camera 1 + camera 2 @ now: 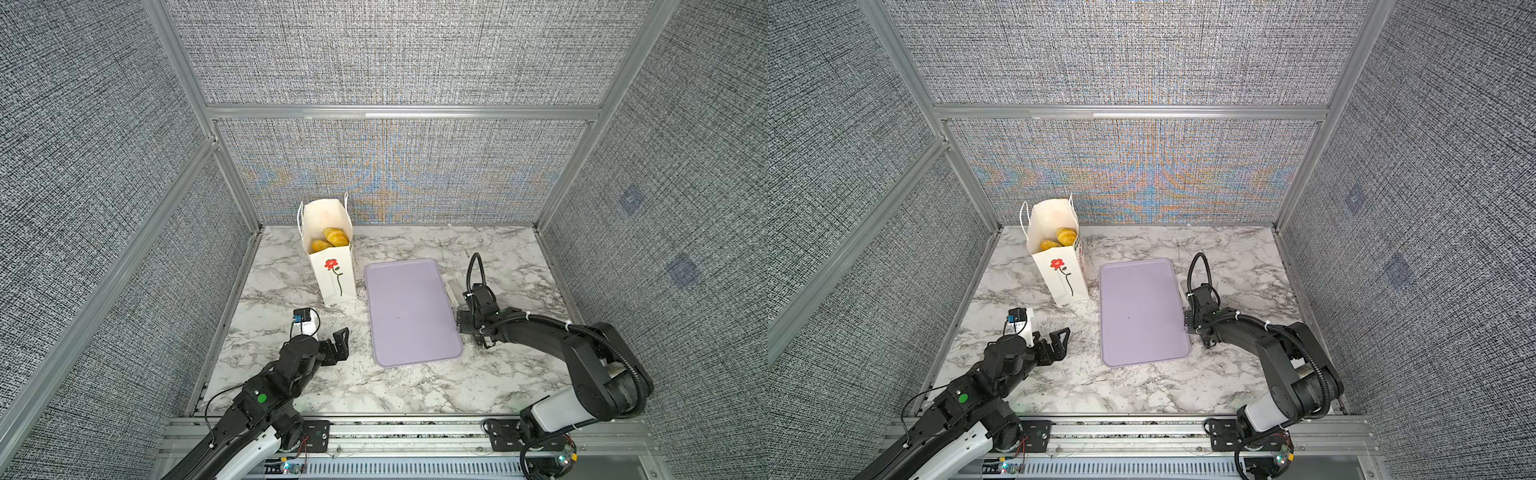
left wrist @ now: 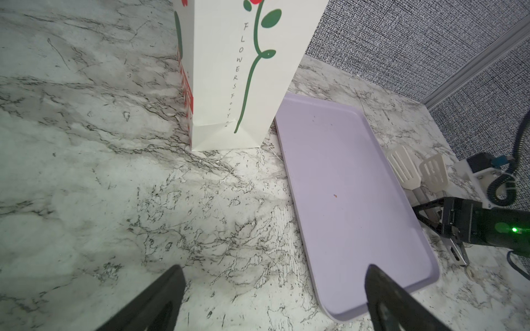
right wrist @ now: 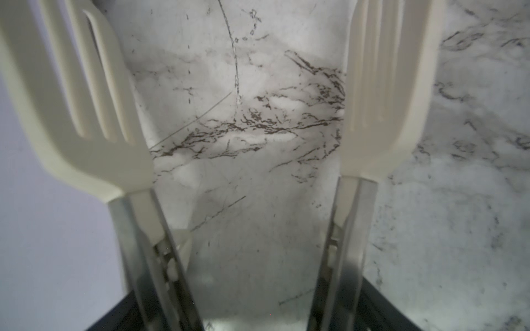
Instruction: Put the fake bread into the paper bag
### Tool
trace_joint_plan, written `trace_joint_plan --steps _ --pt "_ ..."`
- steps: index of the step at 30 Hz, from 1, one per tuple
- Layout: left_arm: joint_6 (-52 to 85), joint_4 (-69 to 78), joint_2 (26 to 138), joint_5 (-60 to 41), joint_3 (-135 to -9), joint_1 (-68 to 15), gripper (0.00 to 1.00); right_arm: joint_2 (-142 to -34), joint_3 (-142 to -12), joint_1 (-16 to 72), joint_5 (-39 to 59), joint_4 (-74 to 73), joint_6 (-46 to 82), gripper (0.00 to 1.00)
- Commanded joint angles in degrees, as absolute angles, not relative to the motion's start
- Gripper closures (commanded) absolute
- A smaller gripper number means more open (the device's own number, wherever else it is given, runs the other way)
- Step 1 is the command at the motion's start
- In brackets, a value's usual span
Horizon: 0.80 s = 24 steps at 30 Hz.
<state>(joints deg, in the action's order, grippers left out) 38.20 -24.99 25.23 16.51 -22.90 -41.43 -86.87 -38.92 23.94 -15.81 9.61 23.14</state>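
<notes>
Two fake breads (image 1: 331, 240) sit bagged beyond the left end effector (image 1: 336, 340).

the tall, narrow white paper gift bag (image 1: 334, 282) stands upright on the marble table (image 1: 291, 332), at the far left part in both top views. its mouth is open, and thin white cord handles (image 1: 299, 214) stick up at the rim. the front face carries a red flower (image 1: 331, 263) on a green stem. in the left wrist view the bag (image 2: 218, 71) shows vertical lettering beside the stem and red print on a side panel. inside lie two glossy golden toy pastries: a ridged roll (image 1: 336, 236) against the right wall and a second piece (image 1: 321, 246) lower, by the front wall. anything beneath them is hidden.
</notes>
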Motion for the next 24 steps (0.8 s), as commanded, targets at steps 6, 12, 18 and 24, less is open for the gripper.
trace_joint_plan --steps 6,12,18,24 --pt "38.03 -22.43 26.71 20.24 -22.94 -41.40 0.01 -79.20 -34.54 24.80 -17.82 6.51 21.06 0.07" --pt "37.04 -20.43 26.38 30.11 -22.69 -41.34 0.01 -64.30 -28.22 25.13 -16.74 -0.79 16.99 0.03" --pt "33.89 -16.53 27.27 37.70 -21.69 -41.31 0.01 -53.46 -23.39 24.83 -23.98 -11.31 2.36 0.01" --pt "26.33 -8.04 30.93 45.03 -20.39 -41.22 0.01 -57.68 -8.72 17.61 -30.71 -44.06 -4.47 0.01"
